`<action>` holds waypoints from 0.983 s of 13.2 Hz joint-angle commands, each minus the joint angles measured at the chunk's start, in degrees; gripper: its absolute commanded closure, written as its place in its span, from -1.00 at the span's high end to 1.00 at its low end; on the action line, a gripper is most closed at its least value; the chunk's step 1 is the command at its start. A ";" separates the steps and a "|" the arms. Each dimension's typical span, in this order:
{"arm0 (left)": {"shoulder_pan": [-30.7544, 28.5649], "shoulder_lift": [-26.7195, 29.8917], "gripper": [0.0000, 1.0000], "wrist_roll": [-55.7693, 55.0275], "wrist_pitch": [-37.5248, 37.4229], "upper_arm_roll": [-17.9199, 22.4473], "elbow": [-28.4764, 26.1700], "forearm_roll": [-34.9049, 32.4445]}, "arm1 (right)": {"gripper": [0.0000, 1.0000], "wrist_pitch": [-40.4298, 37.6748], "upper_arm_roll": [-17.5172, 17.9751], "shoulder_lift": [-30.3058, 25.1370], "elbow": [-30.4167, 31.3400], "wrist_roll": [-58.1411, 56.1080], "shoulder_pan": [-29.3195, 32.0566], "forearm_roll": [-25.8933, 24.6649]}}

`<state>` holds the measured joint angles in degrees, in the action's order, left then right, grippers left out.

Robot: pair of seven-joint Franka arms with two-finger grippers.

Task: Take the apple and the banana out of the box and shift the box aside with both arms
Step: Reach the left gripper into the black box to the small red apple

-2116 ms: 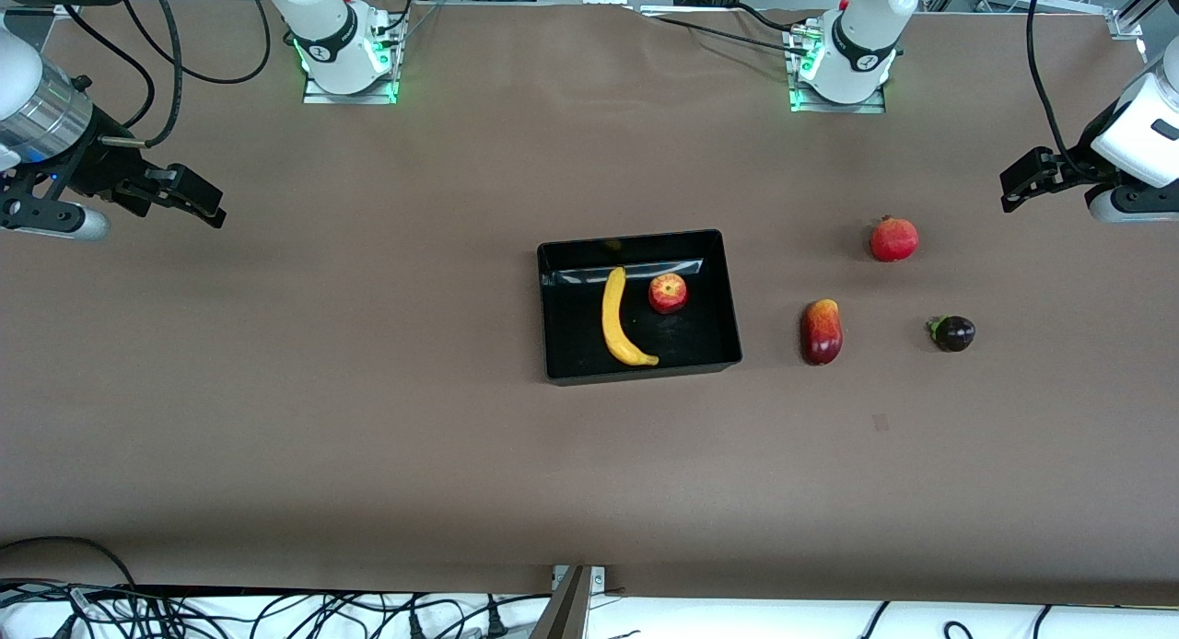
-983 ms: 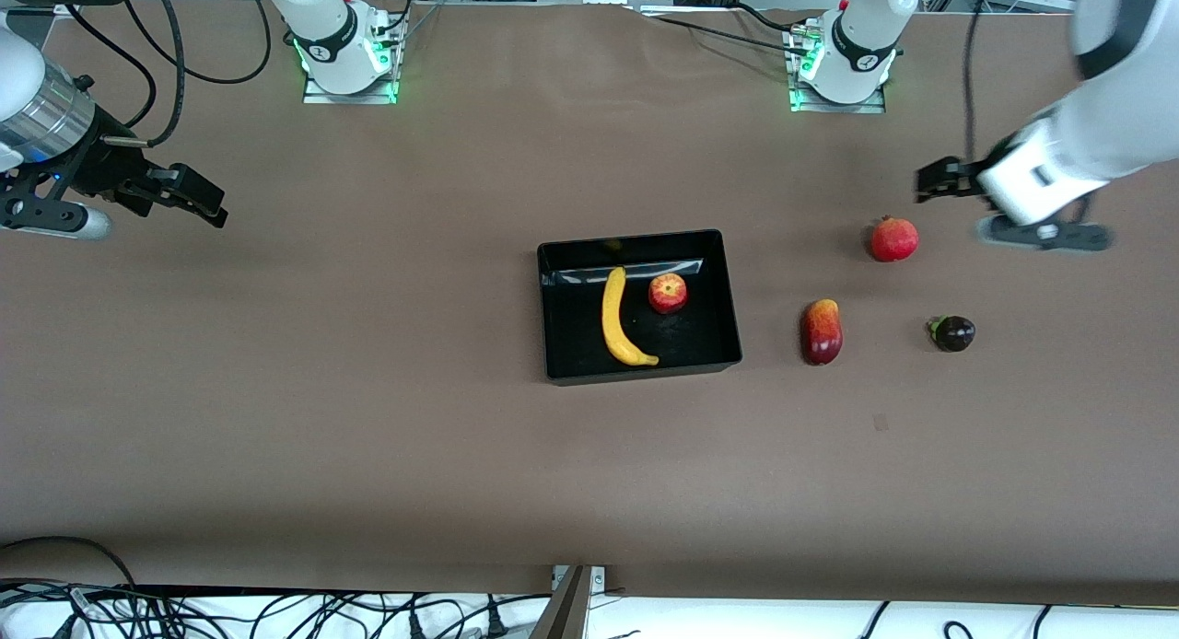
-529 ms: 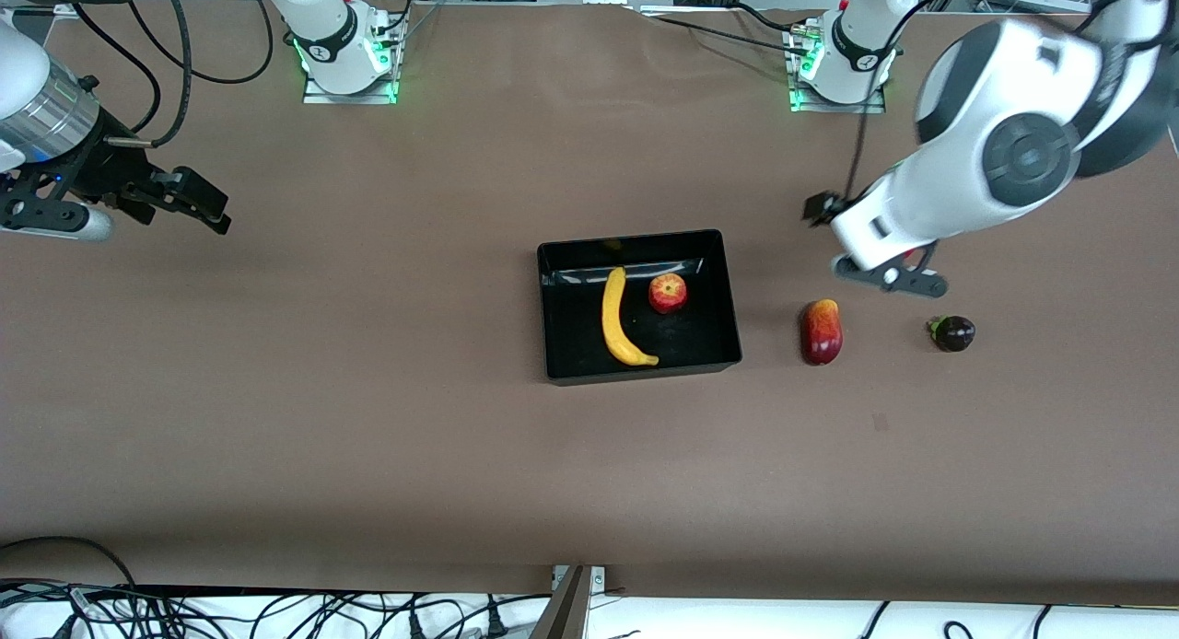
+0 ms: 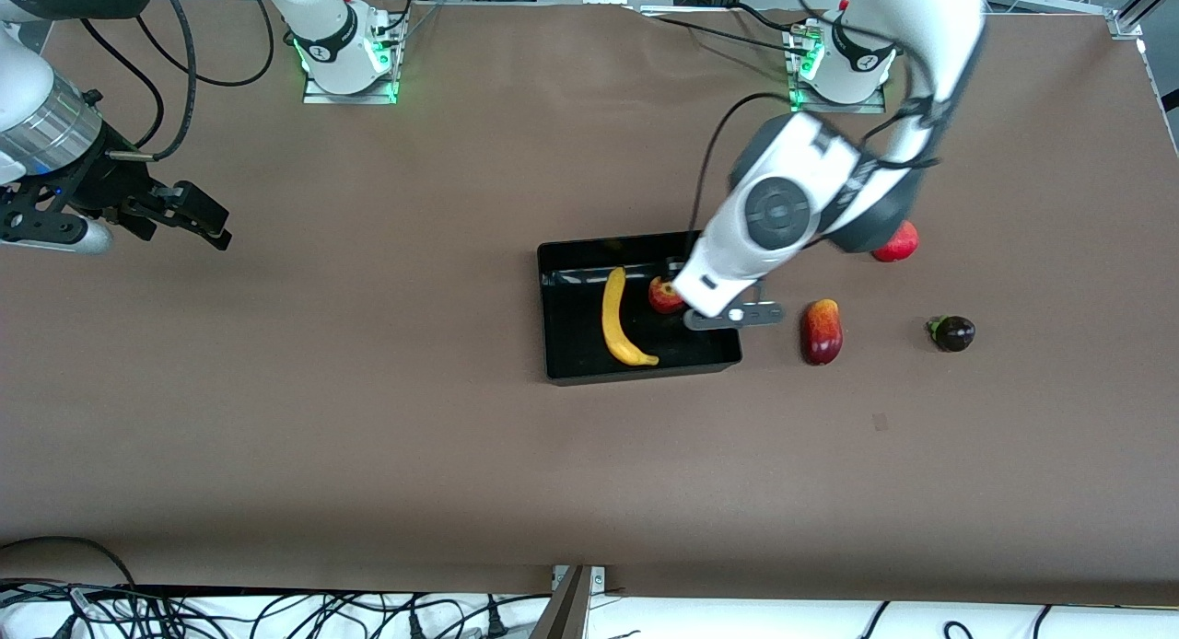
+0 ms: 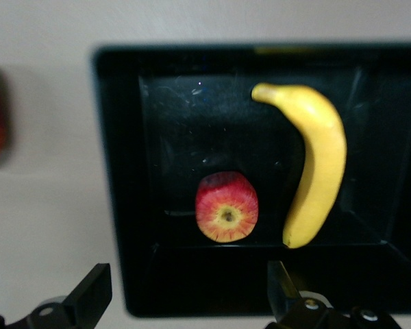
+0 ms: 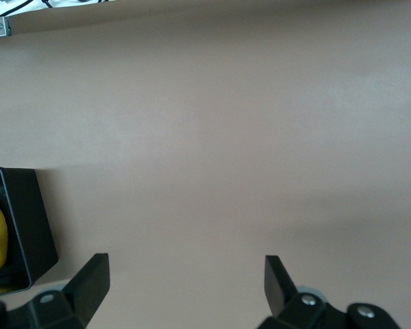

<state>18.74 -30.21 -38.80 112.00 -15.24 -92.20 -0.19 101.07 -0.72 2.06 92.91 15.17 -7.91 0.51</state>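
The black box (image 4: 562, 367) sits mid-table. In it lie the yellow banana (image 4: 615, 321) and the red-yellow apple (image 4: 659, 296), the apple partly covered by my left hand. In the left wrist view my left gripper (image 5: 186, 282) is open and empty above the box's wall (image 5: 192, 288) that is farthest from the front camera, with the apple (image 5: 227, 216) and banana (image 5: 318, 164) just past it. My right gripper (image 4: 198, 217) is open and empty above bare table at the right arm's end and waits; it also shows in its wrist view (image 6: 185, 274).
Toward the left arm's end lie a red-yellow mango (image 4: 821, 331), a dark purple fruit (image 4: 953, 333) and a red pomegranate (image 4: 901, 243), half hidden by the left arm. The right wrist view shows a box corner (image 6: 24, 219).
The left arm has swung from the left arm's end of the table, past the pomegranate, to over the box. The right gripper has hardly moved. The fruits and box lie as before.
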 commanded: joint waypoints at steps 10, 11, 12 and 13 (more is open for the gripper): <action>4.55 -8.99 0.79 -6.90 13.69 0.82 -4.04 -11.67 | 1.00 0.45 0.11 0.05 -0.63 0.65 -0.18 -0.95; 4.64 -8.90 -0.28 -7.77 13.69 0.74 -3.96 -11.67 | 1.00 0.36 0.11 0.05 -0.63 0.65 -0.18 -0.95; 4.64 -8.64 -0.92 -8.83 13.43 0.74 -3.87 -11.67 | 1.00 0.45 0.02 0.05 -0.63 0.65 -0.18 -0.95; 4.73 -8.47 -1.00 -8.92 13.16 0.74 -3.61 -11.58 | 1.00 0.36 0.02 0.05 -0.63 0.65 -0.18 -0.95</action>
<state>23.28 -39.36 -45.79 124.83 -14.43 -95.39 -10.41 101.47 -0.73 2.06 92.91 15.17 -7.91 0.51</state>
